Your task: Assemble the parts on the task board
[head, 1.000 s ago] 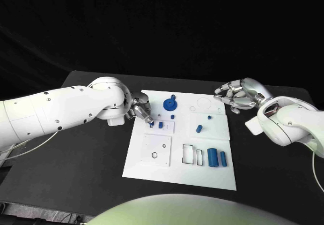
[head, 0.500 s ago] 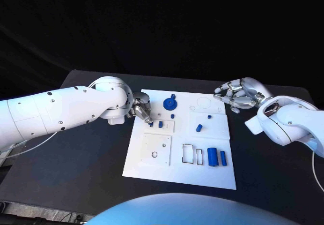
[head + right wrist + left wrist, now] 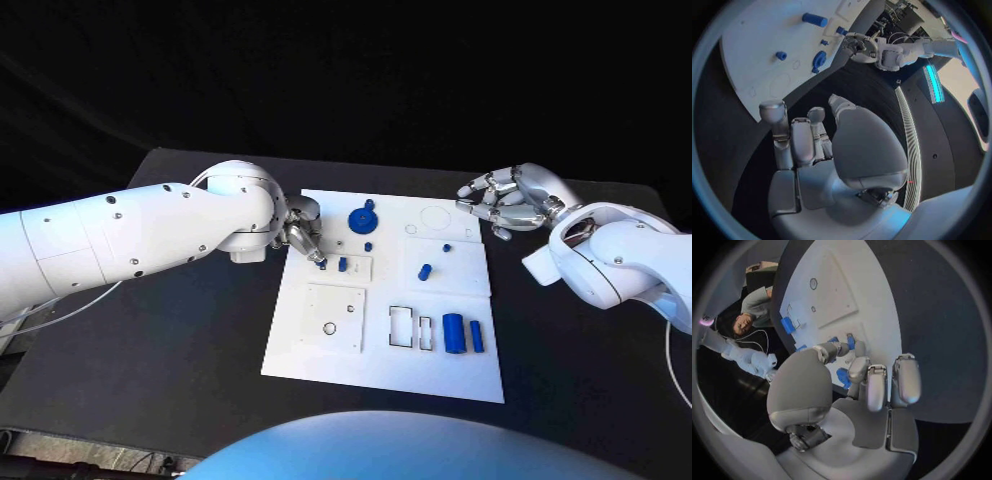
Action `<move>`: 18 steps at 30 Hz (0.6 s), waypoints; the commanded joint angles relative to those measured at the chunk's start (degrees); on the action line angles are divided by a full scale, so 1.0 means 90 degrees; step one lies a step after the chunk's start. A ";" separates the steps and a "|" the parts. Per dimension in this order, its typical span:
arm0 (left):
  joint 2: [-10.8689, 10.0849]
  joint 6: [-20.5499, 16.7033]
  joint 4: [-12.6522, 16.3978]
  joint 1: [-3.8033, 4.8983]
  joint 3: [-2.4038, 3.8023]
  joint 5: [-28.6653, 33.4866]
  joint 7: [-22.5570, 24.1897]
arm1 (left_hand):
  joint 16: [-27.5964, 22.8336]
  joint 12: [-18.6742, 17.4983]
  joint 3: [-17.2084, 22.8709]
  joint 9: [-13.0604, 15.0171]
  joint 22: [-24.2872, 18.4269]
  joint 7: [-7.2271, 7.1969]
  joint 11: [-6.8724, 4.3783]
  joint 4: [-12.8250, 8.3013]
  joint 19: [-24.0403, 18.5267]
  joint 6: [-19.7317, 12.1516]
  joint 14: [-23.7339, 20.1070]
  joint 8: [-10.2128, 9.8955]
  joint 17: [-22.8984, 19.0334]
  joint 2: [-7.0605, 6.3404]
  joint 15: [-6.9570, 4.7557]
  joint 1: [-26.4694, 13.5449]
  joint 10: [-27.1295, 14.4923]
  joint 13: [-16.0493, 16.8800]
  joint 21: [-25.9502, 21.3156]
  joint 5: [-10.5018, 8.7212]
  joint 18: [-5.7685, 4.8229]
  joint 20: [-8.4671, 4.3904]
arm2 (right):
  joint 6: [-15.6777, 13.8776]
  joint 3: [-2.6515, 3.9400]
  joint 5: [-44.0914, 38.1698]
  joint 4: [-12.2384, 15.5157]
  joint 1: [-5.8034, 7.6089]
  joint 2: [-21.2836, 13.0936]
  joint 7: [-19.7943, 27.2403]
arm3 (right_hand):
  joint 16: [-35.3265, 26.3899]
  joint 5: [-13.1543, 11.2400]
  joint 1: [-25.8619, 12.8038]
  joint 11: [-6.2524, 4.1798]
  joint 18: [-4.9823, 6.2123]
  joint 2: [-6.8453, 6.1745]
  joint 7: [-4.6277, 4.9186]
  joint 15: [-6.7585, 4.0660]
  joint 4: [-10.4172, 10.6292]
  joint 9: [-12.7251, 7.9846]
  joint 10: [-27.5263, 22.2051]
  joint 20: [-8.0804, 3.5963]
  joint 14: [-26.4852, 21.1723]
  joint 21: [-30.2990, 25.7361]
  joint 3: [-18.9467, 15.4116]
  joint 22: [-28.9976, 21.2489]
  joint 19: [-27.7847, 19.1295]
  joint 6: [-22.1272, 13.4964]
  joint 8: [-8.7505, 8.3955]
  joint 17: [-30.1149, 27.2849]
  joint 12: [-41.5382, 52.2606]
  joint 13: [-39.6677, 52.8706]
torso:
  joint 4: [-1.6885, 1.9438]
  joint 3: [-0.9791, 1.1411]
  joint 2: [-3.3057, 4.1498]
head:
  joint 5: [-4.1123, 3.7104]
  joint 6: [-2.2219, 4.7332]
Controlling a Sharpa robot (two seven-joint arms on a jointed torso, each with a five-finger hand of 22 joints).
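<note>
Right now the black table [image 3: 173,330] carries the white board [image 3: 346,355] in its middle, lying flat, its long side running away from the robot

Both white arms reach in over the far half. On the left arm, the left hand [image 3: 300,238] hangs at the board's left edge, fingers curled downward, with its fingertips [image 3: 317,258] coming down at a small blue peg [image 3: 322,265] just by that edge. From the left wrist camera the fingers bend in close around a blue piece [image 3: 844,377], but I cannot tell whether it is actually gripped or only touched. On the other side, the right hand [image 3: 505,205] hovers beyond the board's far right corner, off the board, fingers loosely curled and apart, holding nothing

As for the parts, the biggest is a blue disc [image 3: 364,218] with a knob, lying near the far edge of the board. Two blue cylinders sit side by side near the right edge on the near half: the thick cylinder [image 3: 453,333] and, just right of it, the thin cylinder [image 3: 476,336]. Left of them are two empty rectangular slots [image 3: 401,328]. A short slanted pin [image 3: 426,271] lies toward the middle right, a tiny stub [image 3: 447,250] just beyond it. Another short peg [image 3: 343,265] stands on a small square plate close to the left hand, and a tiny blue dot [image 3: 368,246] sits between that peg and the disc
</note>
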 commanded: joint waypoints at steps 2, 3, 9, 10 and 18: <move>0.0021 0.0102 -0.0025 -0.0013 -0.0006 -0.0098 -0.0011 | 0.0022 -0.0009 0.1311 0.0013 -0.0005 -0.0048 -0.0024 -0.1351 0.0022 0.0013 0.0555 0.0022 0.1180 0.0061 -0.0043 -0.0004 0.0030 0.0005 0.0018 0.0022 -0.0085 -0.0011 | 0.0024 0.0000 -0.0056 0.0011 -0.0005 0.0005 0.0040 | -0.0033 0.0021 -0.0068 0.0003 0.0121 -0.0001 -0.0001 -0.0011 -0.0015 0.0004 -0.0011 -0.0007 -0.0008 -0.0025 0.0009 0.0003 -0.0015 -0.0040 0.0036 0.0006 -0.0002 -0.0006 | -0.0001 0.0001 0.0000 | -0.0005 -0.0002; 0.0023 0.0105 -0.0028 -0.0014 -0.0006 -0.0096 -0.0012 | 0.0022 -0.0009 0.1311 0.0013 -0.0005 -0.0048 -0.0024 -0.1351 0.0022 0.0013 0.0555 0.0022 0.1180 0.0061 -0.0043 -0.0004 0.0030 0.0005 0.0018 0.0022 -0.0085 -0.0011 | 0.0025 0.0000 -0.0056 0.0011 -0.0005 0.0004 0.0040 | -0.0033 0.0021 -0.0068 0.0003 0.0121 -0.0001 -0.0001 -0.0011 -0.0015 0.0004 -0.0011 -0.0007 -0.0008 -0.0025 0.0009 0.0003 -0.0015 -0.0040 0.0036 0.0006 -0.0002 -0.0006 | -0.0001 0.0001 0.0000 | -0.0005 -0.0002; 0.0018 0.0173 -0.0016 -0.0018 -0.0012 -0.0053 -0.0017 | 0.0019 -0.0010 0.1312 0.0016 -0.0012 -0.0047 -0.0024 -0.1352 0.0016 0.0012 0.0553 0.0024 0.1171 0.0064 -0.0044 -0.0008 0.0030 0.0003 0.0014 0.0024 -0.0083 -0.0011 | 0.0028 0.0000 -0.0056 0.0008 -0.0005 0.0005 0.0040 | -0.0033 0.0021 -0.0068 0.0003 0.0121 -0.0001 -0.0001 -0.0011 -0.0015 0.0004 -0.0011 -0.0007 -0.0008 -0.0025 0.0009 0.0003 -0.0015 -0.0040 0.0036 0.0006 -0.0002 -0.0006 | 0.0001 0.0006 -0.0001 | -0.0011 -0.0003; 0.0016 0.0183 -0.0011 -0.0019 -0.0013 -0.0045 -0.0017 | 0.0019 -0.0010 0.1312 0.0016 -0.0012 -0.0047 -0.0024 -0.1352 0.0016 0.0012 0.0553 0.0024 0.1171 0.0064 -0.0044 -0.0008 0.0030 0.0003 0.0014 0.0024 -0.0083 -0.0011 | 0.0029 0.0000 -0.0056 0.0006 -0.0005 0.0006 0.0040 | -0.0033 0.0021 -0.0068 0.0003 0.0121 -0.0001 -0.0001 -0.0011 -0.0015 0.0004 -0.0011 -0.0007 -0.0008 -0.0025 0.0009 0.0003 -0.0015 -0.0040 0.0036 0.0006 -0.0002 -0.0006 | 0.0002 0.0007 -0.0001 | -0.0013 -0.0003; -0.0005 0.0223 0.0024 -0.0027 -0.0018 0.0020 -0.0014 | 0.0022 -0.0019 0.1315 0.0022 -0.0014 -0.0048 -0.0024 -0.1358 0.0014 0.0008 0.0555 0.0029 0.1178 0.0068 -0.0044 -0.0014 0.0024 -0.0015 0.0013 0.0026 -0.0082 -0.0013 | 0.0036 0.0000 -0.0056 0.0001 -0.0006 0.0009 0.0039 | -0.0033 0.0021 -0.0068 0.0003 0.0121 -0.0001 -0.0001 -0.0011 -0.0015 0.0004 -0.0011 -0.0007 -0.0008 -0.0025 0.0009 0.0003 -0.0015 -0.0040 0.0036 0.0006 -0.0002 -0.0006 | -0.0001 0.0001 -0.0004 | -0.0020 -0.0003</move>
